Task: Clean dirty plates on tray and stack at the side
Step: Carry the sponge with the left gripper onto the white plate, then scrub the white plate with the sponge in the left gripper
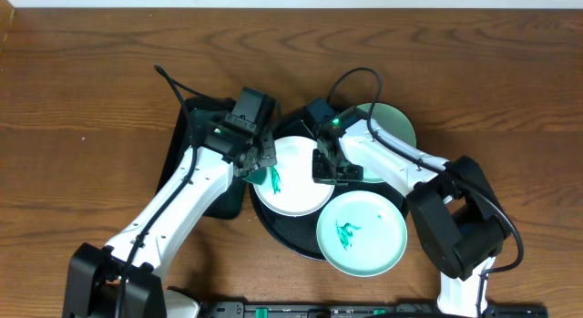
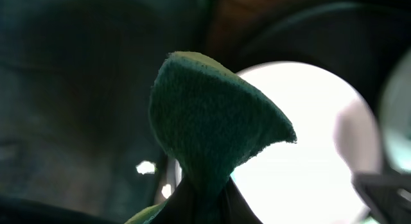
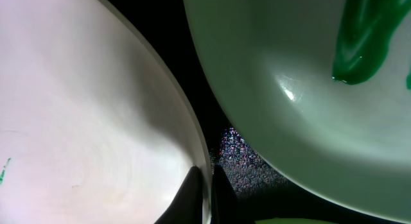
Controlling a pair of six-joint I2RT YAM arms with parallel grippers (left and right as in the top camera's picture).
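Observation:
A white plate (image 1: 296,186) with a green smear (image 1: 273,179) lies on the round black tray (image 1: 290,238). My left gripper (image 1: 259,163) hangs over its left edge, shut on a green sponge (image 2: 212,121) that blocks part of the white plate (image 2: 308,153). My right gripper (image 1: 328,168) is shut on the plate's right rim, which runs between its fingertips (image 3: 192,195) in the right wrist view. One mint green plate (image 1: 362,231) with a smear sits at the tray's front right. Another mint plate (image 1: 390,131) lies at the back, partly under the right arm.
A rectangular black tray (image 1: 180,152) lies under the left arm at the left. Brown wooden table (image 1: 82,108) surrounds both trays. In the right wrist view a mint plate (image 3: 289,76) with a green smear (image 3: 363,38) lies close beside the white plate (image 3: 83,121).

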